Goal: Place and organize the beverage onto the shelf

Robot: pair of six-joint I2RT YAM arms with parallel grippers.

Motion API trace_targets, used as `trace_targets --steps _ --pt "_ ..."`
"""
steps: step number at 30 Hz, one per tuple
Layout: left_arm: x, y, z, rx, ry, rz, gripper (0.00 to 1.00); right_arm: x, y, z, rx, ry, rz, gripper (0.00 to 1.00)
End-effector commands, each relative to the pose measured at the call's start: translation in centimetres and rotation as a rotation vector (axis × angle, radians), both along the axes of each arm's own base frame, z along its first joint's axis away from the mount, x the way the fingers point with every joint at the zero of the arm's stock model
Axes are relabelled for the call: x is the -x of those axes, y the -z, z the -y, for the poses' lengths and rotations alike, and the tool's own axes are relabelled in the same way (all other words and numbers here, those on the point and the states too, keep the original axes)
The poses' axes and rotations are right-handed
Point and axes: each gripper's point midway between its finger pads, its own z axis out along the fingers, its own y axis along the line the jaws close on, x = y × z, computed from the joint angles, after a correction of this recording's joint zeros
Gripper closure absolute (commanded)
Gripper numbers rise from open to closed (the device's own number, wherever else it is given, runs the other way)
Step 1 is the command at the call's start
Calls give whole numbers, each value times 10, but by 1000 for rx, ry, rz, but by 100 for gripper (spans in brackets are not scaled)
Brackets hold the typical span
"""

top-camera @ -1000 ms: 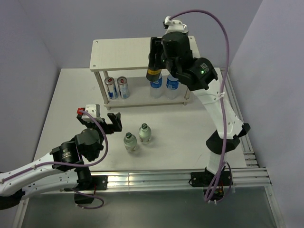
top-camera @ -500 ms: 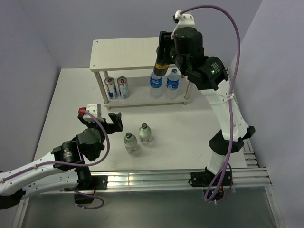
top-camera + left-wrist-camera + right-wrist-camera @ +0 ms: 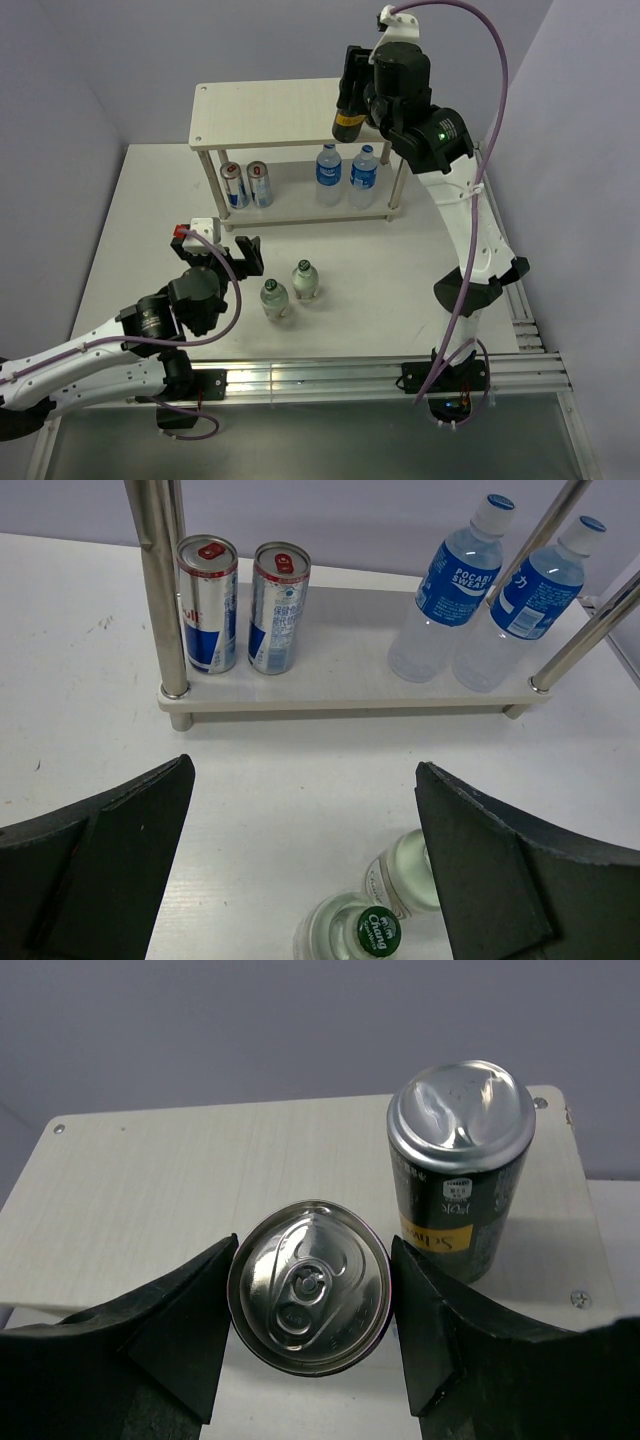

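Top external: table point(image 3: 400, 260), shelf point(image 3: 260, 110), lilac walls point(image 3: 120, 50).

Left arm stretched low, left gripper point(image 3: 303, 810) spread wide (nothing between its fingers); right arm reared high, right gripper point(image 3: 349, 112) clamped on a can point(image 3: 308, 1288).

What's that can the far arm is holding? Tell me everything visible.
A dark metal drink can with a gold band low down and a silver lid, tab unopened. It is upright, clamped at its sides by the black fingers of the right gripper, over the shelf's pale wood-grain top board, beside a second black can. Whether it touches the board is unclear.
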Motion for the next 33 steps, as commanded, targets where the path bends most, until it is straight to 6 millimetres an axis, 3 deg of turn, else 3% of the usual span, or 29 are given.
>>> trace_targets --steps 1,18,33 --pt "-2 -3 4 18 10 11 1 -7 -39 0 -85 0 125 100" --pt "-3 -2 3 18 8 16 1 -38 -4 -15 -49 9 74 100" --pt "-3 -2 2 16 2 22 1 -53 44 -39 3 -2 -2 100"
